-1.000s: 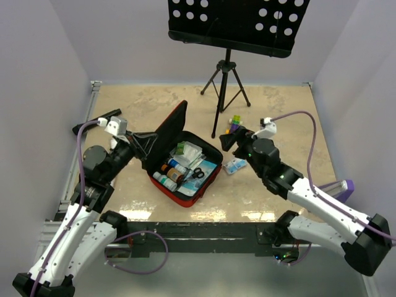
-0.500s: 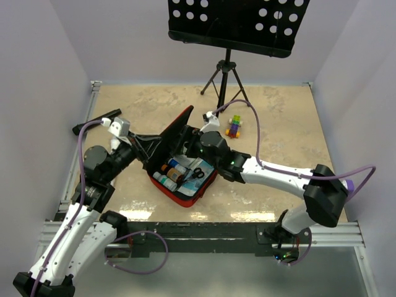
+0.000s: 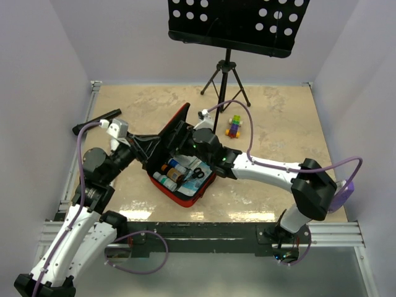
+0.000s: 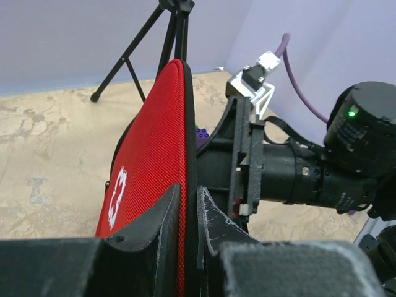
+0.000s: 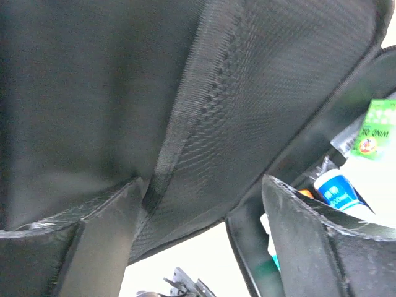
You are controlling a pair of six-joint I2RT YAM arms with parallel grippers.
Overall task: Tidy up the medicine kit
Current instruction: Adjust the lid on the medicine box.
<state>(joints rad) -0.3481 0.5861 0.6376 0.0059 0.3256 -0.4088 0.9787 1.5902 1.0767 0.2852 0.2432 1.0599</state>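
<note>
The red medicine kit point(image 3: 199, 189) lies open mid-table, holding bottles point(image 3: 173, 169), scissors point(image 3: 197, 173) and packets. Its lid point(image 3: 175, 124) stands upright. My left gripper point(image 3: 154, 143) is shut on the lid's edge. In the left wrist view the jaws point(image 4: 189, 207) pinch the red lid point(image 4: 151, 154), whose white cross point(image 4: 116, 198) faces left. My right gripper point(image 3: 185, 140) is open against the lid's inner face. In the right wrist view its fingers point(image 5: 105, 247) spread wide before the black mesh lining point(image 5: 204, 86), the gripper point(image 5: 198, 216) holding nothing. A bottle point(image 5: 337, 189) and a green packet point(image 5: 374, 133) show at right.
A music stand's tripod point(image 3: 226, 86) stands just behind the case. A coloured block toy point(image 3: 234, 126) lies right of the lid. A black cylindrical object point(image 3: 96, 121) lies at the far left. A purple-tipped item point(image 3: 345, 185) sits at the right edge.
My right arm has swung left from beside the case to the inside of the raised lid. The left gripper has kept its hold on the lid.
</note>
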